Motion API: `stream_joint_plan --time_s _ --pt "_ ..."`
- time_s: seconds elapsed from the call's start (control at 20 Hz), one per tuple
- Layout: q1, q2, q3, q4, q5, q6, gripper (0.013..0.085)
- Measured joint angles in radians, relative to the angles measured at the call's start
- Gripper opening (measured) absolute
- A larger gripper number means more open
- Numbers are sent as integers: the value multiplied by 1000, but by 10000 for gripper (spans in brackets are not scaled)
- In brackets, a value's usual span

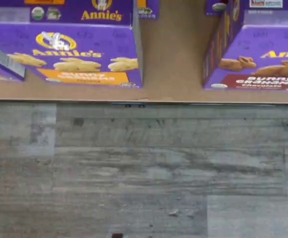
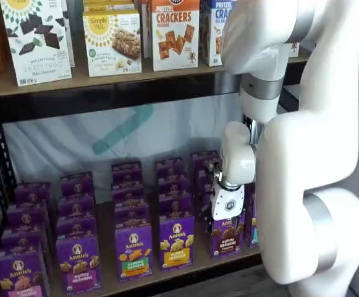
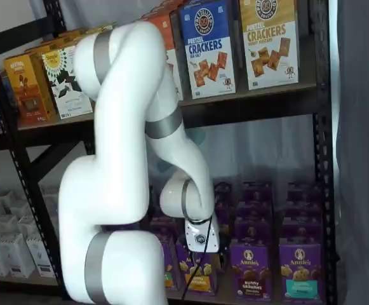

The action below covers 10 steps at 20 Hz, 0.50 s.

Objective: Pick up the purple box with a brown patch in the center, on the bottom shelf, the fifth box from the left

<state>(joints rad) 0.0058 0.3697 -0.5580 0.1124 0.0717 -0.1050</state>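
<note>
**Arm lowered to the bottom shelf, box not yet taken**

The white arm (image 2: 309,154) fills much of both shelf views, bent down so that its wrist hangs in front of the bottom shelf (image 2: 185,269). That shelf, light brown board in a black frame, carries rows of small purple Annie's cartons running front to back.

The gripper (image 2: 227,218) shows mainly as its white body just in front of the front row. Its black fingers are barely distinguishable against the dark cartons, so the frames alone do not show a gap; the jaws are taken to stand at their widest, and nothing is seen held between them.

The purple box (image 2: 227,238), with dark brown cookies and a brown band, stands upright at the shelf's front edge, directly under and behind the gripper body. In a shelf view it appears as the carton (image 3: 249,269) just beside the wrist, with a teal-banded carton (image 3: 300,270) next to it.

The wrist view looks down on the shelf lip, grey plank floor (image 1: 144,173), and a bare gap between an orange-banded carton (image 1: 74,57) and a dark-red-banded one (image 1: 258,59).

The step in hand appears to be the approach. The next move likely calls for centring the fingers on the brown-banded box's sides, clear of its neighbours, before closing.
</note>
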Motion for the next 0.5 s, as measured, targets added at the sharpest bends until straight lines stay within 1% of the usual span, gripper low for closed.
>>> stream_joint_plan --time_s 0.05,0.15,0.2,0.3,0.35,0.5 --pt "1 17 -15 -10 -2 11 850" --pt "17 52 -47 57 -13 -42 850" --pt "14 71 -67 42 -16 -29 850" --pt "0 108 -110 -12 -13 12 850" --pt "-6 125 -132 -26 -6 20 850" --pt "-19 162 -185 -25 14 7 850"
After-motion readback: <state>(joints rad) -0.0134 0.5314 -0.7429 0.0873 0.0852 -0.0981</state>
